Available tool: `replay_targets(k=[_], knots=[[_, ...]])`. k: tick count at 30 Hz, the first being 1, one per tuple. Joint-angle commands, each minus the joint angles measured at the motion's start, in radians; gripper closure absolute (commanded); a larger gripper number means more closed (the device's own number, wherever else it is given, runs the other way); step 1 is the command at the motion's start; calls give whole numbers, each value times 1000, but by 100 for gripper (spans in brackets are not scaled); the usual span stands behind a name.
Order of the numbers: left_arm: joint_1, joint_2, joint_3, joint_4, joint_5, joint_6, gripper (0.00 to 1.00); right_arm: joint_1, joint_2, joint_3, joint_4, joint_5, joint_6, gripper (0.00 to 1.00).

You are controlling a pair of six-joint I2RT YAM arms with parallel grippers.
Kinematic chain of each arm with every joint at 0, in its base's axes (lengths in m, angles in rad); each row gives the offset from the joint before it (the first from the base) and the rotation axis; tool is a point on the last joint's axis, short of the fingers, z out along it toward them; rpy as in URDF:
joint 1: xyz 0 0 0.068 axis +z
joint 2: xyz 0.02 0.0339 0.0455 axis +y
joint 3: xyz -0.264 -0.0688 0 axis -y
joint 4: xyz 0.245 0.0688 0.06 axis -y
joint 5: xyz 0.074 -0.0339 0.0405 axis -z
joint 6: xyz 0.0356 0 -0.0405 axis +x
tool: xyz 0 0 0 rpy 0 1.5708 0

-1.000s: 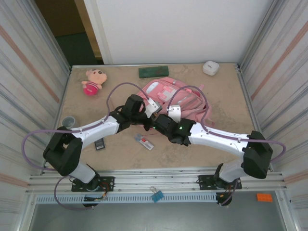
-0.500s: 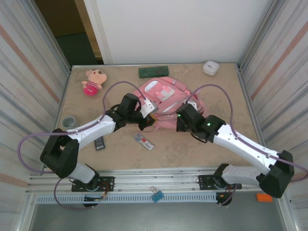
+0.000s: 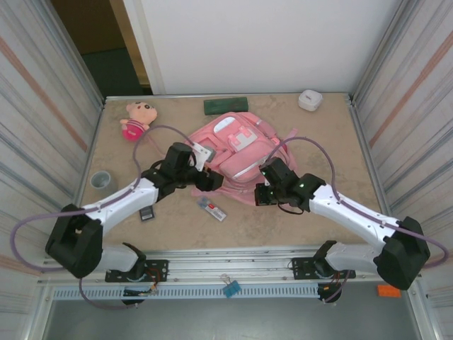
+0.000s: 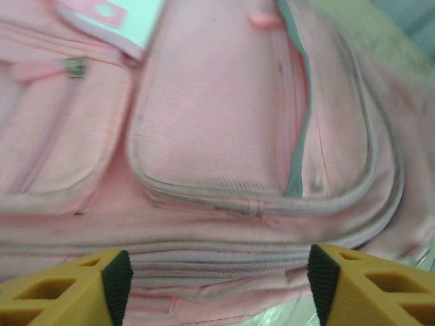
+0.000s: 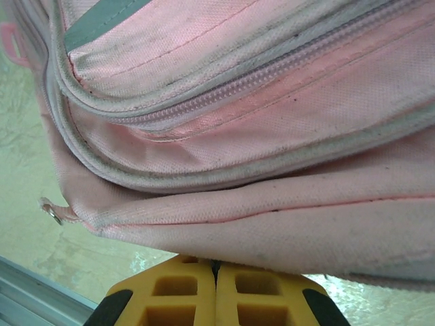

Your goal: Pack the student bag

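Okay, the pink backpack (image 3: 237,145) lies flat in the middle of the counter (image 3: 325,142), front pockets facing up, with both arms at its near edge. The left fingers (image 3: 209,181) sit at the bag's near left corner. From the left wrist, those fingers (image 4: 61,292) are spread wide, one yellow tip on each side, with the backpack (image 4: 217,122) and its grey-trimmed pocket straight ahead. The right fingers (image 3: 262,195) are at the near right edge. Up close, the fingers (image 5: 183,299) are pressed together under the overhanging hem of the backpack (image 5: 272,136); I cannot tell whether any cloth is caught between them. Along the back of the counter: a plush doll (image 3: 136,119), a green case (image 3: 226,105) and a white box (image 3: 310,100). A cup sits at the left edge.
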Motion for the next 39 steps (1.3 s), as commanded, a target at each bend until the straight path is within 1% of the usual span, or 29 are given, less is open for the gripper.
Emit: replay_targets(k=[1,4,6,11,14,16,20,22,25,27,30,34,37,39], knots=[[31,-10,-66,48,-84,-344,26,15,30,-13,74,-66,-3,100],[31,46,-87,76,-116,-417,25,36,54,-15,80,-99,-3,100],[32,94,-79,91,-128,-432,24,56,72,-14,87,-121,0,100],[49,223,-12,140,-139,-412,23,102,146,0,137,-189,14,100],[72,282,45,161,-131,-391,23,118,196,29,167,-206,23,100],[84,289,76,160,-129,-387,23,122,222,41,200,-217,34,100],[88,213,77,120,-150,-401,22,122,267,81,223,-221,38,100],[85,152,42,97,-148,-449,22,122,288,103,229,-231,33,100],[67,47,-45,63,-148,-566,22,122,311,123,230,-241,27,100],[46,-10,-95,36,-150,-635,22,121,324,129,228,-249,19,100],[1,-58,-165,58,-140,-740,22,121,336,136,228,-265,9,100],[-64,-25,-210,155,-128,-855,24,122,332,138,231,-274,6,100],[-95,48,-211,254,-112,-914,30,124,321,133,235,-274,4,100],[-102,101,-201,308,-105,-937,36,125,313,127,241,-279,3,100]])
